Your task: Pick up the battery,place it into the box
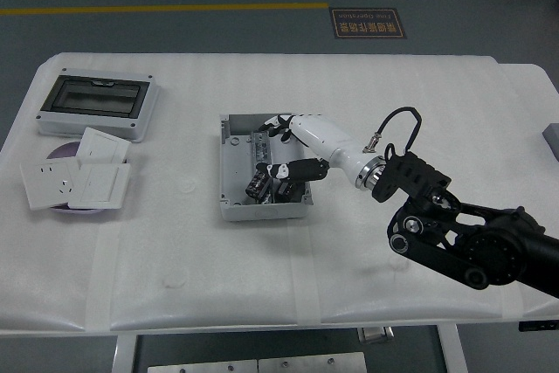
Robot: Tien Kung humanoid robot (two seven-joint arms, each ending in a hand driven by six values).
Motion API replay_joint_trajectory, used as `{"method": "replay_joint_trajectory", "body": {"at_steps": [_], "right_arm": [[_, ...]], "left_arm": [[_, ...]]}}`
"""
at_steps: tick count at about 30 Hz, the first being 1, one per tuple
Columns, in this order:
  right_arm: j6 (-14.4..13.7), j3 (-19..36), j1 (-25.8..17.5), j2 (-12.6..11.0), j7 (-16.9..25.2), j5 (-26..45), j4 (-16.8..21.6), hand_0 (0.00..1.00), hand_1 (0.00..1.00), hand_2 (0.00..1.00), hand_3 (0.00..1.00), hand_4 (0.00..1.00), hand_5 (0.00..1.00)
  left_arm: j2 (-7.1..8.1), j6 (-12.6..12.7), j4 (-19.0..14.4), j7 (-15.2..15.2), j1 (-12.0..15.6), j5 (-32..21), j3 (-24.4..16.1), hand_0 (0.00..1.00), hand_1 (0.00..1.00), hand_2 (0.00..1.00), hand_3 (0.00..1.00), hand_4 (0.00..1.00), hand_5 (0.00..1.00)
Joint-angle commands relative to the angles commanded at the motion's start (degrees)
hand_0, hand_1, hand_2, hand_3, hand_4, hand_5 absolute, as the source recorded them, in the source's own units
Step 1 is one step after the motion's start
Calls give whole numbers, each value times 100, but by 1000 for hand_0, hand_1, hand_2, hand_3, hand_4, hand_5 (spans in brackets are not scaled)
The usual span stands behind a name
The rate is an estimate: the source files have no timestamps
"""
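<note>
White table (419,85): battery (258,181) lies tilted inside box (229,168).

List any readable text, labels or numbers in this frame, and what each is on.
Floor sign: dark plate with pale lettering, too small and blurred to read.
Clear-lidded case: no legible marking.
Wall plates: socket holes only, no text.
Box, battery, right hand: nothing readable.
So no text can be quoted.
</note>
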Motion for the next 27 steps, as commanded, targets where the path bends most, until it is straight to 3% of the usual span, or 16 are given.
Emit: {"method": "replay_joint_trajectory", "body": {"at_steps": [10, 18, 27], "right_arm": [[3, 197, 1, 10, 12, 89, -63, 710, 654, 736, 801, 954, 639], [44, 800, -62, -223, -62, -31, -68, 713, 658, 737, 806, 957, 638], [1043, 1798, -78, -511, -979, -650, 36, 713, 659, 740, 804, 954, 634]], "left_arm": [[22, 3, -6, -10, 17, -178, 179, 721, 660, 456, 491, 319, 2], [43, 14, -10, -20, 51, -261, 245, 720, 661, 456, 490, 328, 2], [4, -5, -22, 14, 78, -194, 173, 720, 659, 458, 490, 328, 2]]}}
